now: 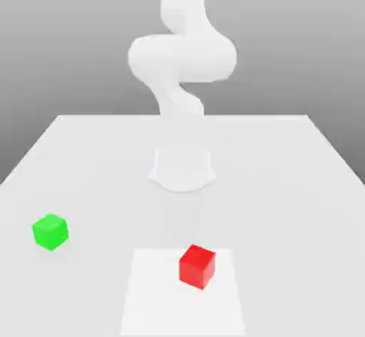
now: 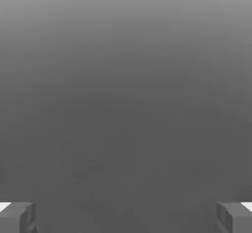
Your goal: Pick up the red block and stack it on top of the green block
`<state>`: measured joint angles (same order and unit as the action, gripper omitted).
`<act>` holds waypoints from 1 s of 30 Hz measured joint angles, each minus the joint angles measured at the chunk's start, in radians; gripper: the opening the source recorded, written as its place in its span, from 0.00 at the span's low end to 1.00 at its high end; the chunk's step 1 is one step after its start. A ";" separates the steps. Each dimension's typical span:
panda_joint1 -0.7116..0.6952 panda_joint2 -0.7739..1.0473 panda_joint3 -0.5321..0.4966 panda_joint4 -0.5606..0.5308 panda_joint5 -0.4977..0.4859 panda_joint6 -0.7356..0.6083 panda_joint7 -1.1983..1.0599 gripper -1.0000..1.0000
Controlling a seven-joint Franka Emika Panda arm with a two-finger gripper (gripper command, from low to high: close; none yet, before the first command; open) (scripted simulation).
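One small bright red cube with smooth plain faces [image 1: 197,266] sits on a pale square patch, untouched.

The red block rests flat on the white tabletop [image 1: 285,186], turned slightly so a corner edge faces the exterior camera, on the paler square patch [image 1: 153,293] near that view's lower middle. One small bright green cube [image 1: 50,231] of about the same size lies well apart toward the exterior view's left, also on the table. That makes two cubes, one of each colour. The single white robot arm [image 1: 182,58] rises behind them from its round base [image 1: 182,170]. In the hand view, the gripper [image 2: 126,218] has its two grey fingertips [image 2: 17,217] spread wide apart with nothing between them.
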<state>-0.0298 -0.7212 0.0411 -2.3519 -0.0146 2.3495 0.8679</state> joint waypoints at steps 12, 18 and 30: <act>-0.119 0.453 0.150 -0.277 -0.066 0.272 0.367 0.50; -0.118 0.676 0.175 -0.420 -0.009 0.416 0.491 0.50; -0.045 0.953 0.068 -0.409 -0.147 0.642 0.624 0.00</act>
<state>-0.0747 0.2322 0.1092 -2.7610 -0.1614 2.9919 1.4920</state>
